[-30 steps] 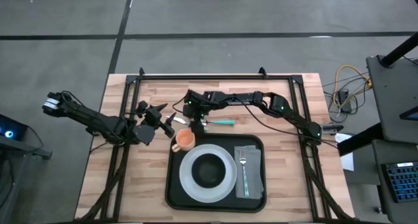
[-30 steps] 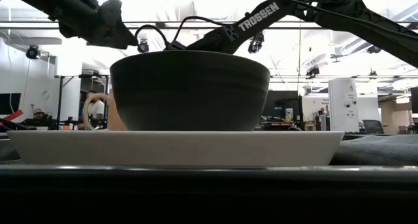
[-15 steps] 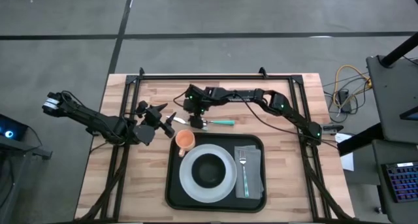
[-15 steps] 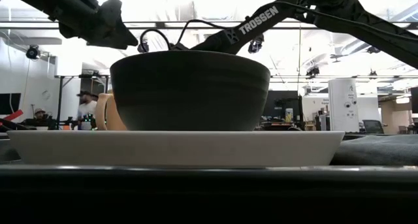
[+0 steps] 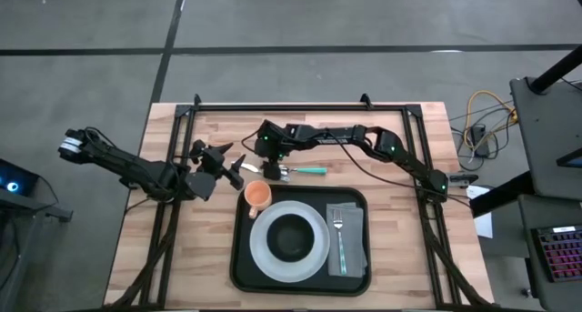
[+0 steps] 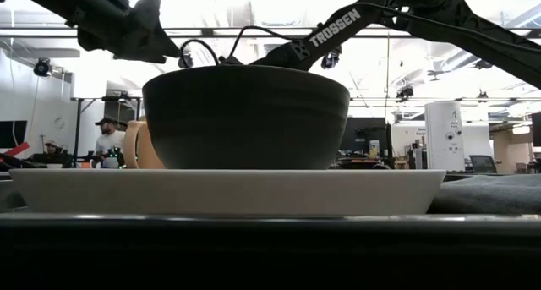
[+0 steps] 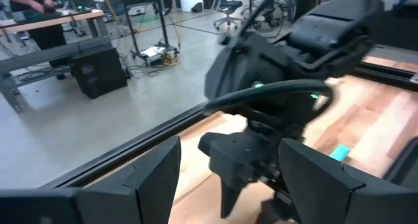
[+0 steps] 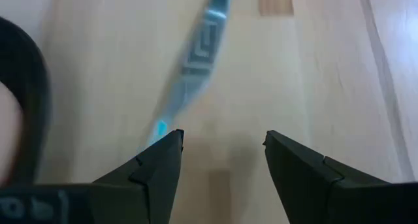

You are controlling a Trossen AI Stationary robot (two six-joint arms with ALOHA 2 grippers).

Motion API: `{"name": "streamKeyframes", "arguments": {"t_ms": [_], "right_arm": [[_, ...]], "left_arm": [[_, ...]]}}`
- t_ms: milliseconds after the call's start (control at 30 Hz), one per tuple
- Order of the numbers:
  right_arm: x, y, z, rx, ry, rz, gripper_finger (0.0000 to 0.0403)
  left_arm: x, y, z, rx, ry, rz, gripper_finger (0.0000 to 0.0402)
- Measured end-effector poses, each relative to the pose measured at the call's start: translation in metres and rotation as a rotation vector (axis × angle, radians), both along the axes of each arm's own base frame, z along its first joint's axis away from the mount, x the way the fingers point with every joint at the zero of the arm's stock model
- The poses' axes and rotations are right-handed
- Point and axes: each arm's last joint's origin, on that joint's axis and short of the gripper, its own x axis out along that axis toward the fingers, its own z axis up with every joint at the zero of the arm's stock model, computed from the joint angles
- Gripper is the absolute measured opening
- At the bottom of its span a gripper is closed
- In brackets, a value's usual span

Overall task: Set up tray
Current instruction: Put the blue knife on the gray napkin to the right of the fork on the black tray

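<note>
Black tray (image 5: 242, 257) at table's near middle, bearing plate (image 5: 264, 253), bowl (image 5: 290, 238), napkin (image 5: 353, 232), cup (image 5: 257, 196); right gripper (image 5: 274, 169) fingers apart, empty, above teal-handled utensil (image 5: 307, 170); left gripper (image 5: 233, 169) fingers apart, empty, beside tray's corner.

You have the tray (image 5: 242, 257), a large black rectangle with rounded corners and a low raised rim, lying flat on the wooden counter (image 5: 136, 248) toward its near edge, its long sides running across the counter. On it you see a white plate (image 5: 264, 256) with a dark bowl (image 5: 290, 237) at its centre, a grey napkin (image 5: 353, 239) with a fork (image 5: 338, 235) on it along the tray's right side, and an orange cup (image 5: 258, 196) in its far left corner. From the low view you only get its dark rim (image 6: 270, 227) across the foreground, under the plate.
</note>
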Motion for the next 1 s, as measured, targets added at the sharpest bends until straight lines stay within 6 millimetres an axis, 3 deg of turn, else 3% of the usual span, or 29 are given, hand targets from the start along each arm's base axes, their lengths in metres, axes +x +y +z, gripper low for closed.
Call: {"name": "streamKeyframes", "arguments": {"t_ms": [767,1000], "right_arm": [[0.012,0.026,0.011,0.024,-0.041,0.022,0.0208],[0.011,0.035,0.006,0.025,-0.026,0.048,0.0208]], "left_arm": [[0.002,0.007,-0.001,-0.016,0.023,-0.005,0.0238],[0.002,0.006,-0.002,-0.022,0.022,-0.013,0.0238]]}}
